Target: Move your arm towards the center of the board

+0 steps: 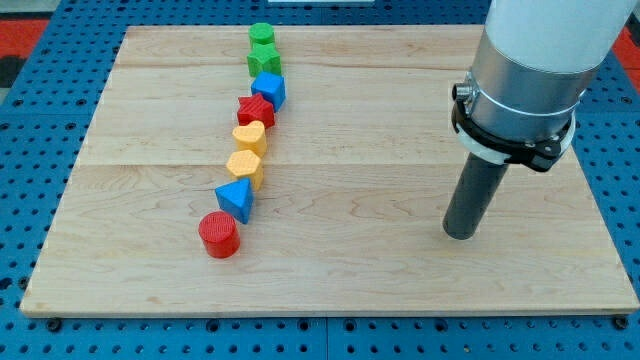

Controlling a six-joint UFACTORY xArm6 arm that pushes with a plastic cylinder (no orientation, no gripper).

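My tip [461, 233] rests on the wooden board [360, 270] at the view's right, lower than mid-height. It is well to the right of a column of blocks and touches none. The column runs from top to bottom: a green cylinder [261, 36], a green block [264, 59], a blue block [270, 90], a red star [256, 110], a yellow heart [250, 136], a yellow hexagon [245, 166], a blue triangle [236, 199], a red cylinder [219, 235].
The arm's grey and white body [525, 70] rises above the rod at the view's upper right. A blue pegboard [30, 170] surrounds the board on all sides.
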